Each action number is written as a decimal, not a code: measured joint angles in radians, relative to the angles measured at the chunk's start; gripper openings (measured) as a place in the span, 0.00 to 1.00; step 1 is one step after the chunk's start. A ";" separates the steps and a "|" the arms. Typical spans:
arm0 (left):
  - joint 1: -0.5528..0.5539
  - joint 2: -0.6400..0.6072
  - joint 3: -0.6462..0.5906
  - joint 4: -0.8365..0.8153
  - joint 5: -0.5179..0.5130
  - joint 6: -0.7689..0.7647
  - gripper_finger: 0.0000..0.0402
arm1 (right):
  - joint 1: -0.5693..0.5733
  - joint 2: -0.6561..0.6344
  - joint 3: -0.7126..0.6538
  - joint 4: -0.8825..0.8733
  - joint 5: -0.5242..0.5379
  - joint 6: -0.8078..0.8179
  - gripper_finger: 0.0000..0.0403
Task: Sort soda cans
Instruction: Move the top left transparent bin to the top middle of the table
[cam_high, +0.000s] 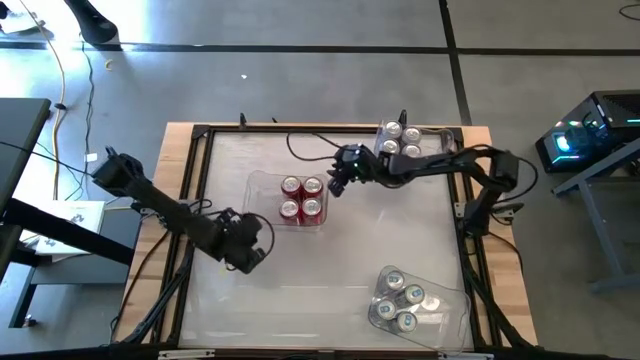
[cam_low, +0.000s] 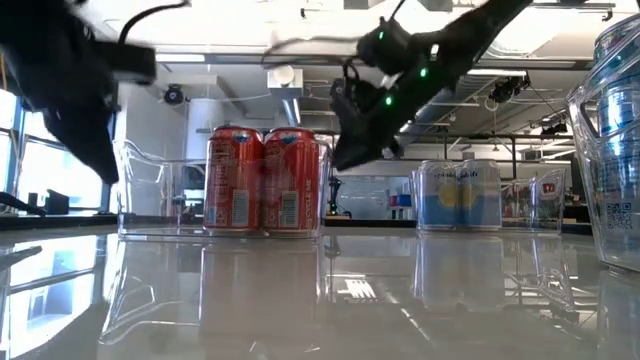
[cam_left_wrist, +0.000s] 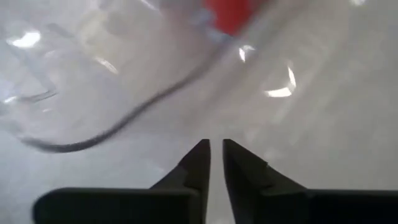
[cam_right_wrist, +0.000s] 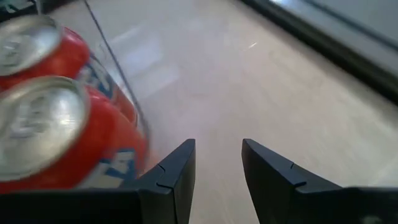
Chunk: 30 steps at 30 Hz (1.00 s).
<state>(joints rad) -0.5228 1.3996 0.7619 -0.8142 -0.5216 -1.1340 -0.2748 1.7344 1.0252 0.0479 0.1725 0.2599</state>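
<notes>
From my remote station, sorting looks nearly finished: my left gripper (cam_high: 250, 252) hovers low over bare worktop (cam_high: 330, 270), fingers almost closed and empty; four red cans (cam_high: 301, 198) fill the centre bin (cam_high: 262, 185); my right gripper (cam_high: 338, 183) hangs just beside them, fingers slightly parted, empty; other cans (cam_high: 400, 140) sit binned.

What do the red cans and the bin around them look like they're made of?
Red cans: likely thin metal, given the shiny silver tops with a glossy red printed body. Bin: probably clear hard plastic, since it is see-through with bright glints along its edges.
</notes>
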 joint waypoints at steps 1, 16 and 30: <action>-0.001 0.004 -0.023 0.011 -0.033 -0.031 0.07 | -0.011 0.012 0.000 0.002 -0.030 0.005 0.31; 0.097 0.006 -0.165 -0.059 -0.322 -0.148 0.00 | 0.046 0.048 0.000 -0.010 -0.169 -0.033 0.31; 0.389 -0.046 -0.241 0.113 -0.468 0.280 0.00 | 0.187 0.047 0.000 -0.008 -0.123 -0.002 0.31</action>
<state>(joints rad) -0.1337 1.3537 0.5211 -0.7014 -0.9893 -0.8537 -0.0875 1.7817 1.0256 0.0399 0.0494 0.2581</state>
